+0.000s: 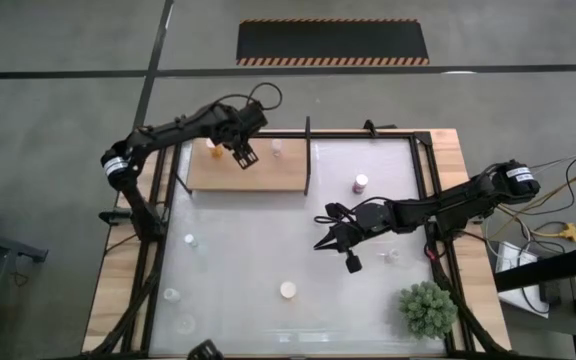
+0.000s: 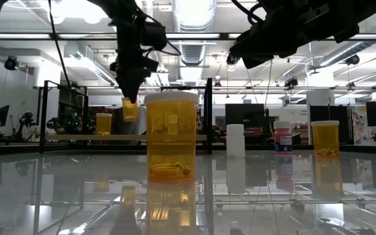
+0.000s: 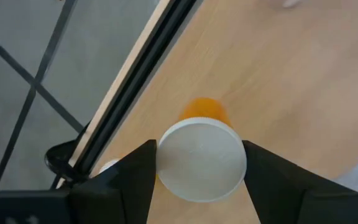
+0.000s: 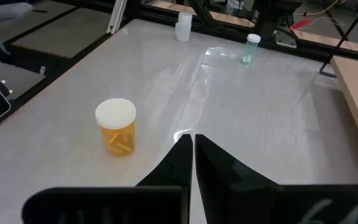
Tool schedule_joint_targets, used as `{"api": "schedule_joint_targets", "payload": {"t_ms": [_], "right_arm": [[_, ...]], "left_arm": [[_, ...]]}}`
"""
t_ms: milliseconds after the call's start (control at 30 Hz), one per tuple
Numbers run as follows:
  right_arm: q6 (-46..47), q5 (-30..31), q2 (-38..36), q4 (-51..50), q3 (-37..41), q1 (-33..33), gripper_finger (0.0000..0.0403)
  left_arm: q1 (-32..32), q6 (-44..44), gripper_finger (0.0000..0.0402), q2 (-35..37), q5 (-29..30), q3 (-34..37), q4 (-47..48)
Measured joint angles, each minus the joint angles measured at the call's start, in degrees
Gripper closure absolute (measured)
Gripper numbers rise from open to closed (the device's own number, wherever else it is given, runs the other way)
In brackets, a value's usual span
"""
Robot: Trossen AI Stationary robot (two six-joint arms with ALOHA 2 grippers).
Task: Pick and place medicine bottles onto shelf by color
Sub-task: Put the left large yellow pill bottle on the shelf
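Note:
My left gripper (image 1: pixel 245 154) hangs over the pale wood shelf (image 1: pixel 268 175) at the far left, shut on an orange bottle with a white cap (image 3: pixel 201 158); the bottle also shows in the low view (image 2: pixel 130 109). Another orange bottle (image 1: pixel 214 150) and a whitish one (image 1: pixel 277 148) stand on the shelf. My right gripper (image 1: pixel 326 240) is shut and empty above the table's middle. An orange bottle (image 4: pixel 117 127) stands on the table in front of it. A purple bottle (image 1: pixel 361 183) stands right of the shelf. My left gripper pinches the orange bottle by the sides of its white cap (image 3: pixel 166 158) between its two fingers (image 3: pixel 135 171). The fingers come from above, pointing down. The bottle hangs upright below them, its bottom (image 2: pixel 130 119) clear of the shelf.
Clear bottles stand on the white table at the left (image 1: pixel 190 240), near left (image 1: pixel 171 295) and right (image 1: pixel 393 255). A spiky green plant (image 1: pixel 428 308) sits at the near right corner. A black frame post (image 1: pixel 308 155) borders the shelf's right end.

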State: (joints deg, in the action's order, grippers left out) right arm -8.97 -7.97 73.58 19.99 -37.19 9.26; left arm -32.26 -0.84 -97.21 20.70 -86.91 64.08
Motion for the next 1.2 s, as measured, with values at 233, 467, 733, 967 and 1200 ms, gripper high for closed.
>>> {"api": "schedule_joint_targets", "payload": {"t_ms": [233, 467, 733, 967, 1200], "right_arm": [[0.0, 0.0, 0.0, 0.0, 0.0, 0.0, 0.0394], [0.0, 0.0, 0.0, 0.0, 0.0, 0.0, 0.0394], [0.0, 0.0, 0.0, -0.1, 0.0, 0.0, 0.0394], [0.0, 0.0, 0.0, -0.2, 0.0, 0.0, 0.0394], [0.0, 0.0, 0.0, -0.5, 0.0, 0.0, 0.0394]], "left_arm": [[-0.6, 1.3, 0.0201, 0.0, -1.2, 3.9, -4.9], [-1.3, 1.3, 0.0201, 0.0, -1.2, 6.0, -7.6], [-2.0, 1.6, 0.0201, -0.1, -0.6, 7.7, -10.3], [-2.6, 1.7, 0.0201, -0.1, -0.4, 7.7, -10.2], [-2.7, 1.6, 0.0199, -0.1, -0.4, 7.7, -11.0]]}}
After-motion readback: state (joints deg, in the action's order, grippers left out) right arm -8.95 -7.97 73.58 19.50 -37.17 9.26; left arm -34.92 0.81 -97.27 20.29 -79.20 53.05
